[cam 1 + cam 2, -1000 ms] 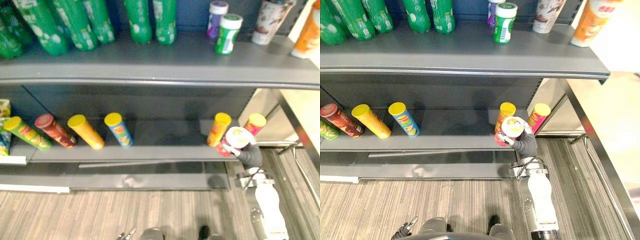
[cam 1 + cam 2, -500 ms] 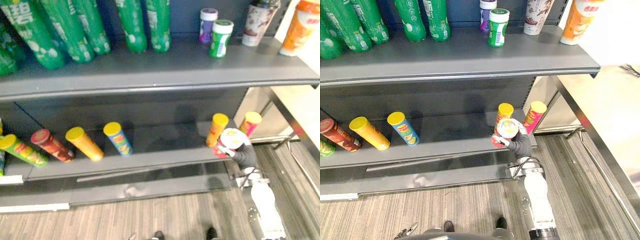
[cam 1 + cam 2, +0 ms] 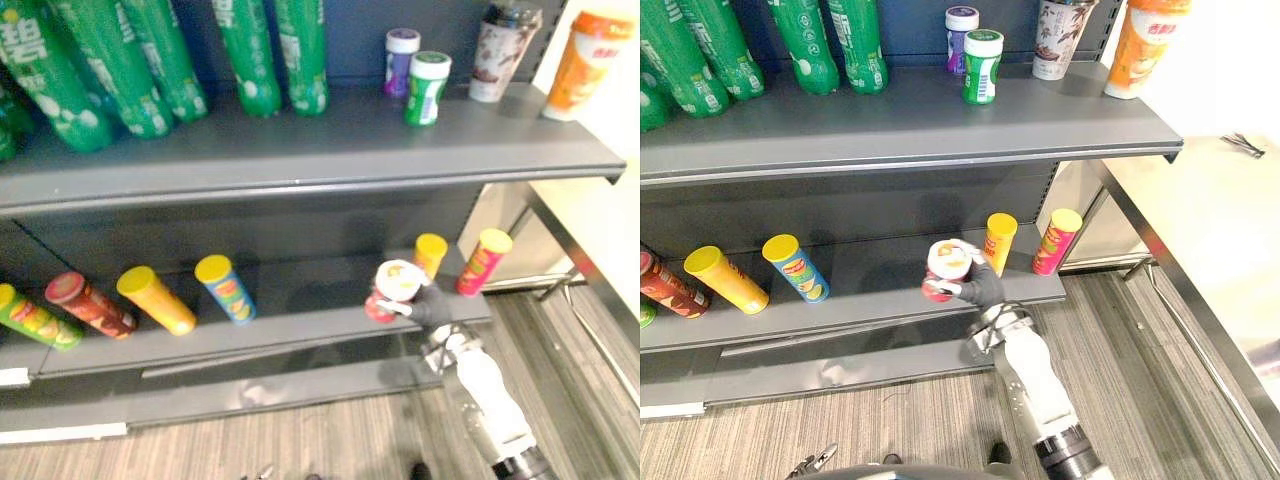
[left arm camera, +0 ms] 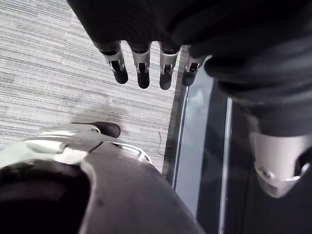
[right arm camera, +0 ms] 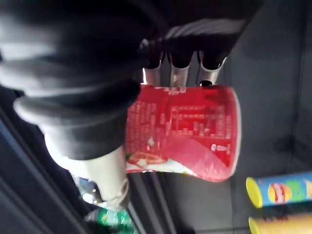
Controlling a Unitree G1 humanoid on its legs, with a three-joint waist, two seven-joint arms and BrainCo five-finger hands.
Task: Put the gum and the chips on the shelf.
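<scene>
A: We've got the grey upper shelf (image 3: pixel 300 150) carrying the gum (image 3: pixel 427 87); striped floor (image 3: pixel 300 440) below.
B: Our right hand (image 3: pixel 430 305) is clamped round the red chips can (image 3: pixel 395 290) at the front of the lower shelf (image 3: pixel 300 320); our left hand (image 4: pixel 141 63) hangs loose-fingered.

The grey upper shelf (image 3: pixel 940 130) carries green bottles (image 3: pixel 855 45) at left, two small jars (image 3: pixel 981 68) mid-right and two cups (image 3: pixel 1135 45) far right. On the lower shelf (image 3: pixel 890 300) stand chip cans (image 3: pixel 795 268): four left, two right.
</scene>
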